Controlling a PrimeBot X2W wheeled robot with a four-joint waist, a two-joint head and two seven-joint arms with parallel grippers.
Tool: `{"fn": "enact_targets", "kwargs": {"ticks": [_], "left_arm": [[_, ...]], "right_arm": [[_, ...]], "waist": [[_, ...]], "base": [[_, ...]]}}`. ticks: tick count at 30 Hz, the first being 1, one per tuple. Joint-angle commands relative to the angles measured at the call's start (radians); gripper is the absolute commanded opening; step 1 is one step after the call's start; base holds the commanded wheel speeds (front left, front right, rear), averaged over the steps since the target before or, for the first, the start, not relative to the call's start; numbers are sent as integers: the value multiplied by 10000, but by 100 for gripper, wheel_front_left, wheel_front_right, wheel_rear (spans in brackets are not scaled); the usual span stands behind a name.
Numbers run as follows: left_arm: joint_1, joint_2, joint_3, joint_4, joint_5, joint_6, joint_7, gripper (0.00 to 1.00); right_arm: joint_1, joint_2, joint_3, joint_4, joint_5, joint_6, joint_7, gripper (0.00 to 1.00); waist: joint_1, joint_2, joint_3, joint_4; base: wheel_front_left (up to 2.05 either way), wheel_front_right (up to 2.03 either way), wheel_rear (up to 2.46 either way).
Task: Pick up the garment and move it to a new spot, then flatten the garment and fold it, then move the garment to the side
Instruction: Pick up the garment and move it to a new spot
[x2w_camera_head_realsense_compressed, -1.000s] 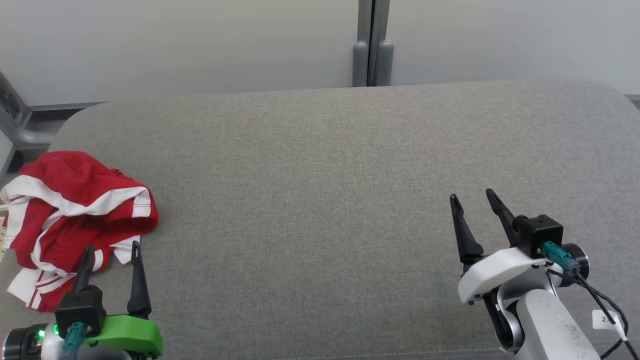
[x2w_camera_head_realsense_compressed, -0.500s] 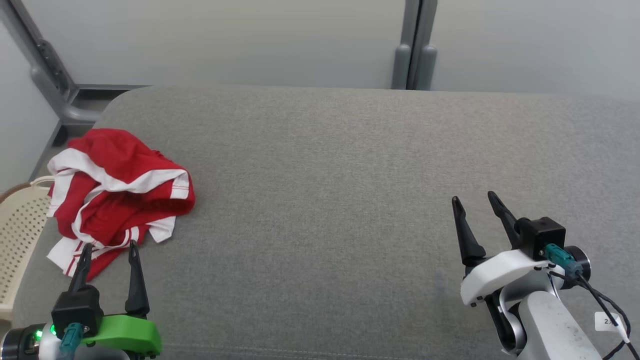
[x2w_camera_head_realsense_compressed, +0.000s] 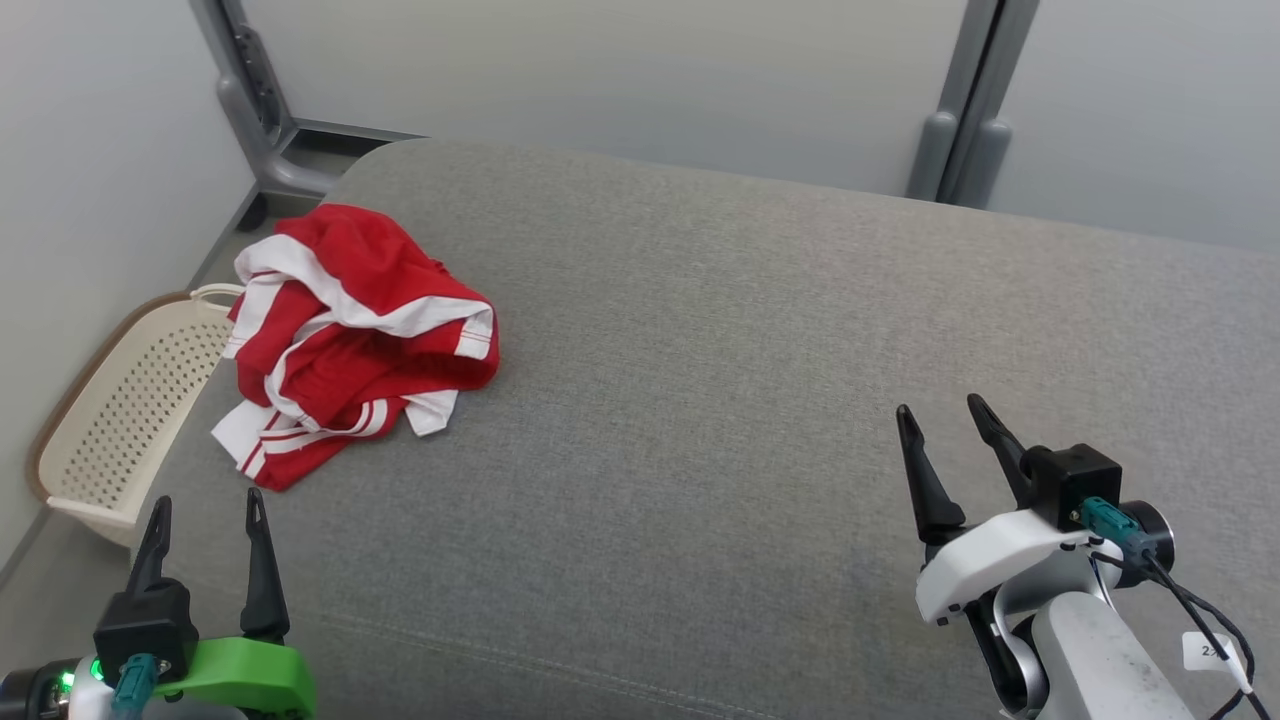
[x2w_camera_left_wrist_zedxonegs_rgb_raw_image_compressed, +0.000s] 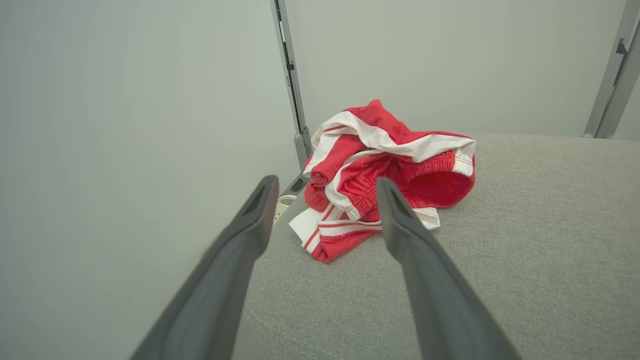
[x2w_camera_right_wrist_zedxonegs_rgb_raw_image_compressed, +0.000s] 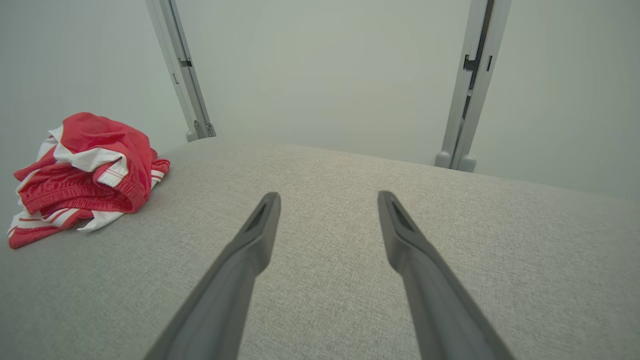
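Garment is crumpled and its layers overlap, so its type and underside can't be told. Basket: right side hidden behind the counter edge and the garment. Left gripper body and the arm behind the right gripper are cut off by the bottom edge. Tag by the right arm's cable has print too small to read. In the left wrist view, one finger covers part of the garment's lower edge, and the counter runs off the right edge.

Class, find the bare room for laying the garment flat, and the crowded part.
Bare: the grey surface between garment and right gripper, back to the far edge. Crowded: the left end, garment near basket and left gripper.
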Motion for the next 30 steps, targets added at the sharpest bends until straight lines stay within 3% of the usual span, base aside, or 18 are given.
{"fn": "enact_targets", "kwargs": {"ticks": [1, 14, 25, 30], "left_arm": [[70, 36, -10, -48, -25, 43, 4, 100], [236, 154, -49, -225, -105, 173, 79, 100], [-12, 53, -31, -217, -272, 295, -20, 100], [-473, 202, -57, -314, -376, 150, 100, 100]], "right_arm": [[78, -20, -20, 22, -69, 1, -72, 100], [95, 66, 34, 101, -73, 1, -88, 100], [-30, 32, 159, 94, -12, 1, -46, 100], [-167, -48, 224, 89, 46, 1, -29, 100]], "waist": [[0, 0, -81, 359], [0, 0, -143, 1013], [0, 0, -75, 849], [0, 0, 63, 609]], "base": [[0, 0, 0], [0, 0, 0], [0, 0, 0], [0, 0, 0]]}}
